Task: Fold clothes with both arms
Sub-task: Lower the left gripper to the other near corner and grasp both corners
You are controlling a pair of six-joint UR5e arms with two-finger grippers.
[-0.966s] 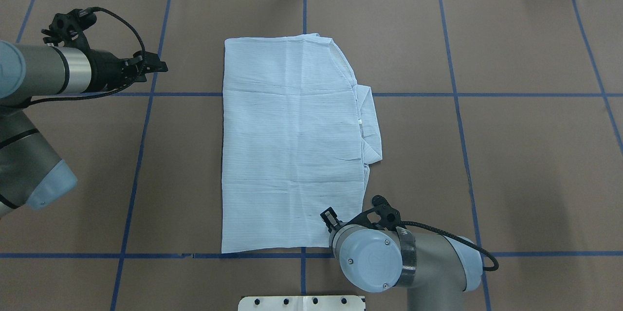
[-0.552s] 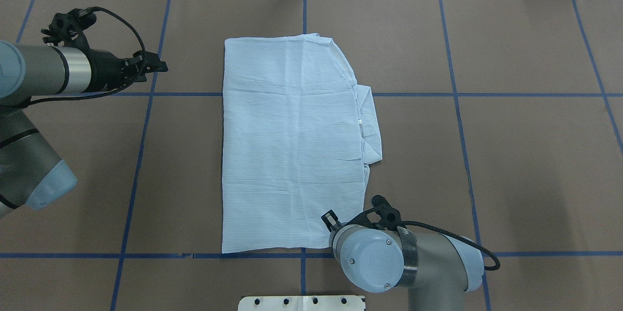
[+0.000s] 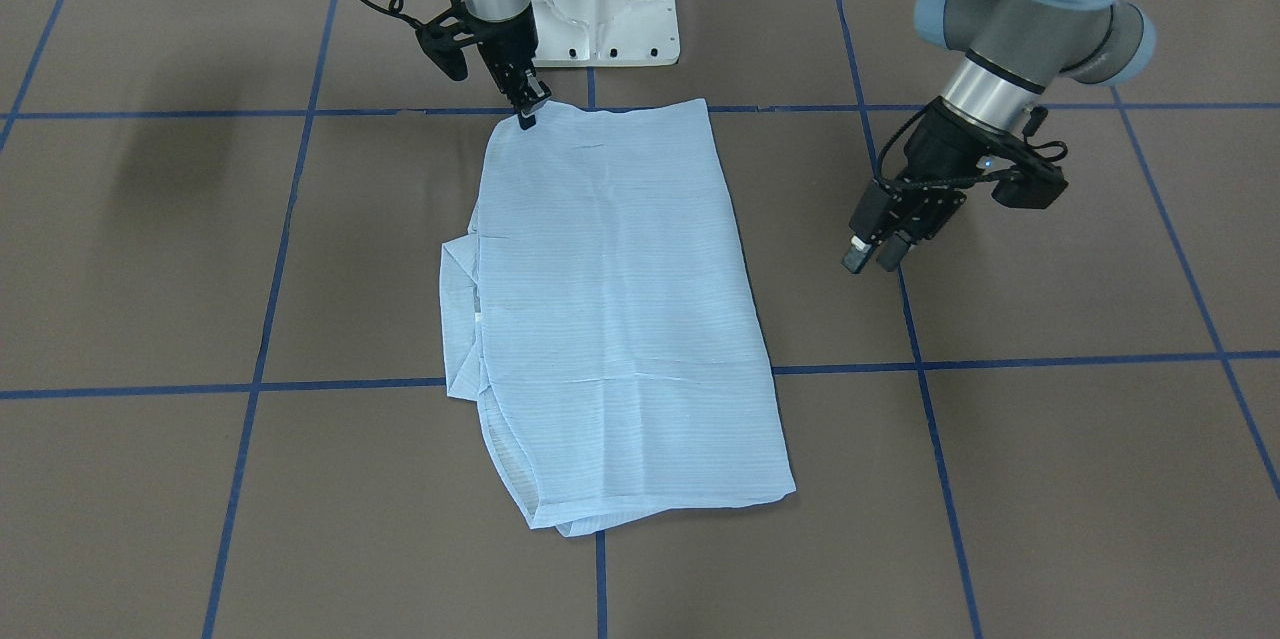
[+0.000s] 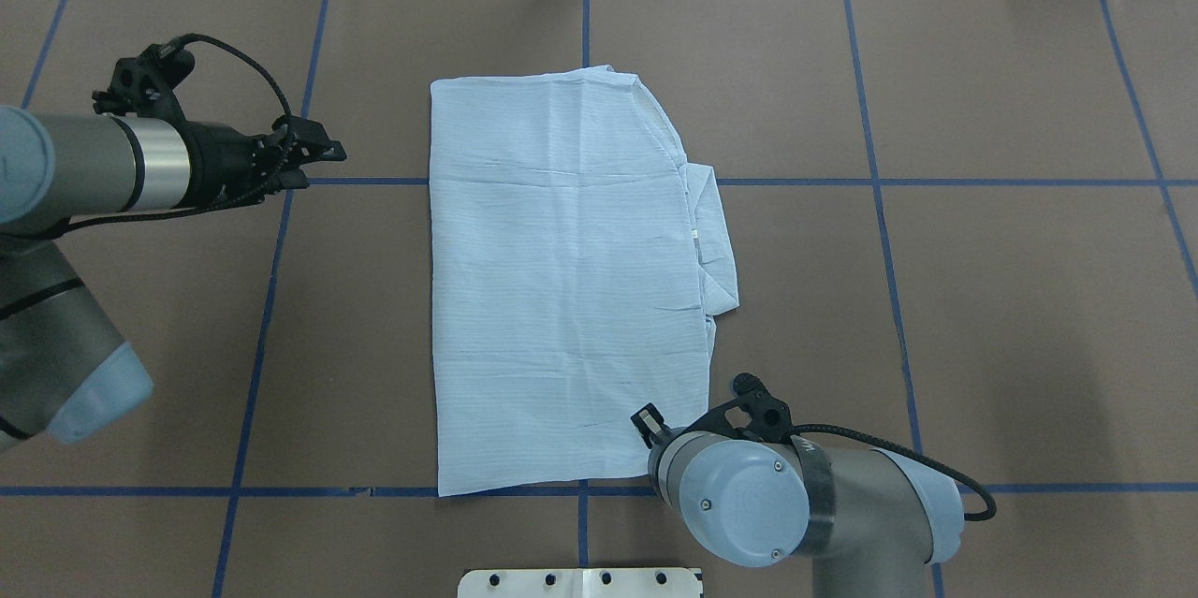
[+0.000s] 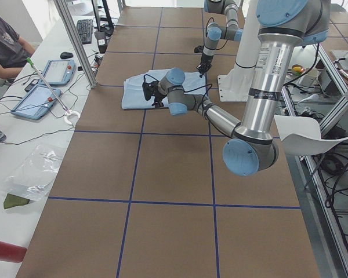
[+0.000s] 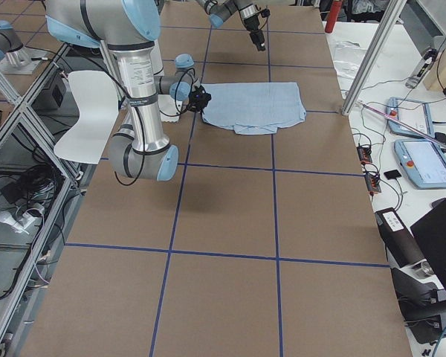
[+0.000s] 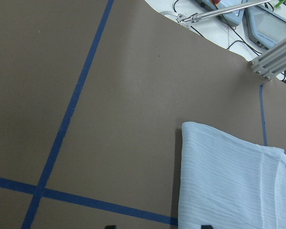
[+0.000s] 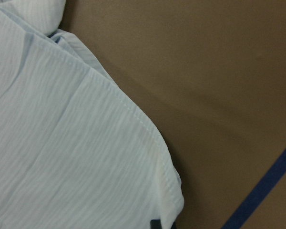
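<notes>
Shirt of thin light blue striped cloth (image 4: 562, 280): soft, light, floppy.
Black right claw (image 3: 527, 115) pinches one corner; black left claw (image 3: 870, 259), spread, could take another.

Brown table (image 4: 1029, 345), blue tape grid (image 4: 936, 182), tablets (image 5: 48, 72)

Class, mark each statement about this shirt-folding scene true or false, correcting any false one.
1. The shirt lies folded flat on the table. True.
2. The left gripper grips the shirt. False: it is open, over bare table beside the shirt.
3. The right gripper is at a corner of the shirt. True.
4. The collar pokes out toward the robot's left. False: it pokes out toward the robot's right.
</notes>
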